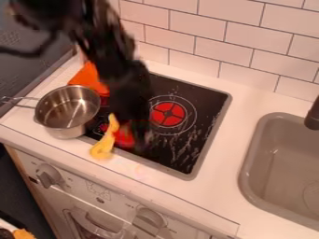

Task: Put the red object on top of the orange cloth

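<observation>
**Tool low over the front of the cooktop, red object right beside it**

Camera view: The tool (138,144) hangs over the front left part of the black cooktop (198,100); whether it is spread, pressed together or pinching something, I cannot tell. Just in front of it runs the cooktop's pale rim, then a strip of white table (215,196), then the table's front edge above the panel with the knobs (148,218). To its left the room is tight: a yellow object (105,144) sits close by, and past that the steel pot (67,112) stands with its handle pointing away from the tool. To its right there is more room, across the dark surface with the red burner mark (168,114), over the rim and on to the edge of the grey sink (250,161). Well behind it rises the tiled wall (218,46).

The red object (124,136) is just left of the tool, between it and the yellow object, a small bright red patch, partly hidden (its full shape is anyone's guess from here). The orange cloth (88,77) lies behind and left of the tool, beyond the pot, vivid orange and partly covered from sight by pot and arm.
</observation>
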Motion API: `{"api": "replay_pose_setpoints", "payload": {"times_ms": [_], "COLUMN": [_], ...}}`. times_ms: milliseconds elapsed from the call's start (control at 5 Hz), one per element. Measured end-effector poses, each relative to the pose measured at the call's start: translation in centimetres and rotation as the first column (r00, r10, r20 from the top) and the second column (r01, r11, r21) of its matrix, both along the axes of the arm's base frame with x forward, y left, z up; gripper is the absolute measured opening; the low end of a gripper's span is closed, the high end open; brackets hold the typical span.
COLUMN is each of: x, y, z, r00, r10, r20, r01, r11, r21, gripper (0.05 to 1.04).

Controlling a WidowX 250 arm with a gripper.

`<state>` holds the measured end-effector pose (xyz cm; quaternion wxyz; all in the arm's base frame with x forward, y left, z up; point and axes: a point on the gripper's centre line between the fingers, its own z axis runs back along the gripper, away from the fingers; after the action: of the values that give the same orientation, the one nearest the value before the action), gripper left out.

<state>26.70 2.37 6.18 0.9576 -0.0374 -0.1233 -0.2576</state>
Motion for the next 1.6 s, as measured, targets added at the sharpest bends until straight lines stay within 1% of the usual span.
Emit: {"api": "replay_pose_setpoints", "payload": {"times_ms": [200, 400, 600, 800, 1200, 1400, 1600], "x": [4.7, 8.7, 10.9, 11.2, 10.8, 9.7, 8.7], "y": [2.6, 6.3, 9.8, 11.6, 12.2, 12.3, 12.1], "z": [4.3, 3.6, 1.0, -0.9, -1.2, -0.7, 3.2], "r00": [0.991, 0.977, 0.962, 0.951, 0.944, 0.929, 0.894], "r10": [0.087, 0.196, 0.271, 0.309, 0.330, 0.370, 0.448], "r20": [0.104, 0.091, 0.038, 0.000, -0.018, -0.024, 0.029], "r01": [-0.084, -0.195, -0.272, -0.308, -0.325, -0.363, -0.446], "r11": [0.996, 0.981, 0.961, 0.947, 0.937, 0.920, 0.880], "r21": [-0.039, -0.012, 0.053, 0.092, 0.125, 0.151, 0.160], "gripper": [0.879, 0.879, 0.879, 0.879, 1.008, 1.003, 1.000]}}
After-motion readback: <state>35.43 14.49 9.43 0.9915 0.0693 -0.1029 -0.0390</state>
